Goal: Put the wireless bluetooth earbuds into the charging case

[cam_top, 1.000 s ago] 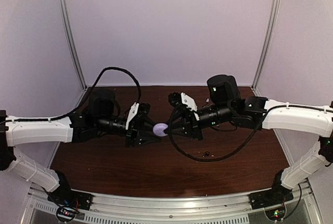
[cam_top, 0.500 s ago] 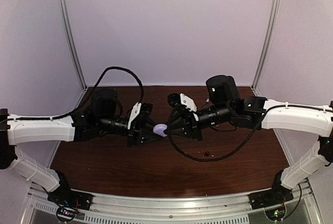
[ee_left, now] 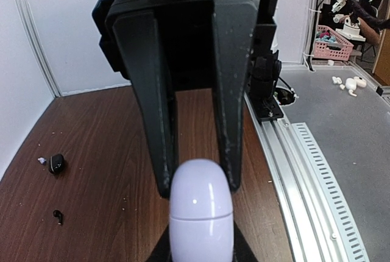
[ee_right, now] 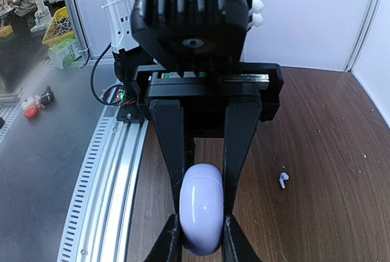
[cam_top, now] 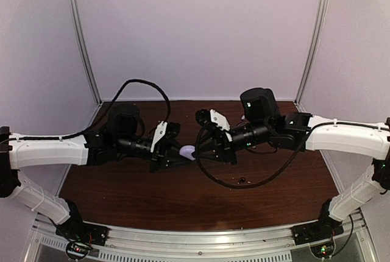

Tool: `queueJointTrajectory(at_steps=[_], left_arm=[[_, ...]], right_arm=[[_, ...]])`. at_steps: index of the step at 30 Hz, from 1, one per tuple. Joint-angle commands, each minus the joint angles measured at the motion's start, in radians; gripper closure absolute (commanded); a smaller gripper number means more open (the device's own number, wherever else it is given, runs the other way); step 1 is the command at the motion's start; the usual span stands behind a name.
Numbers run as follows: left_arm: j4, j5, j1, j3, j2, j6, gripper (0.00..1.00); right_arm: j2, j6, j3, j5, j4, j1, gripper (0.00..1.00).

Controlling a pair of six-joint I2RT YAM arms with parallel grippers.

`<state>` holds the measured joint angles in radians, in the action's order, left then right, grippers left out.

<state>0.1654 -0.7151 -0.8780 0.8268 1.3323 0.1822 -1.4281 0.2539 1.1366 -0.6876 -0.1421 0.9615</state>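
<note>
A closed lilac charging case point(cam_top: 188, 150) is held above the table between both grippers. My left gripper point(cam_top: 180, 152) is shut on one end of the case point(ee_left: 201, 207), its fingers just showing at the bottom of the left wrist view point(ee_left: 201, 248). My right gripper point(cam_top: 198, 150) is shut on the other end of the case point(ee_right: 203, 213), pinching its sides point(ee_right: 204, 237). Two black earbuds point(ee_left: 56, 163) point(ee_left: 58, 216) lie on the wood near the back wall. A pale earbud point(ee_right: 283, 180) lies on the wood on the far side of the case.
The brown table point(cam_top: 183, 201) has white walls behind and at the sides, and an aluminium rail point(cam_top: 201, 237) along its near edge. Small dark bits point(cam_top: 242, 181) lie under the right arm's hanging cable point(cam_top: 262, 180).
My left gripper has slid a little to the right onto the case, so less of the case shows from above. The right gripper has shifted very slightly left.
</note>
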Motion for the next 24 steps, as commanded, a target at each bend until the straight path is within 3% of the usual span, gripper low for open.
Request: queueJointTrajectory(at_steps=[1,4,24], left_arm=[[0.059,-0.011,-0.008,0.001,-0.018,0.008,0.92],[0.079,-0.01,-0.009,-0.01,-0.028,0.008,0.93],[0.13,-0.057,-0.009,-0.053,-0.084,0.04,1.0]], right_arm=[[0.003,-0.019,0.026,-0.004,0.018,-0.001,0.7],[0.009,-0.032,0.02,-0.002,0.033,-0.003,0.63],[0.026,-0.139,0.001,0.069,0.119,-0.068,0.59]])
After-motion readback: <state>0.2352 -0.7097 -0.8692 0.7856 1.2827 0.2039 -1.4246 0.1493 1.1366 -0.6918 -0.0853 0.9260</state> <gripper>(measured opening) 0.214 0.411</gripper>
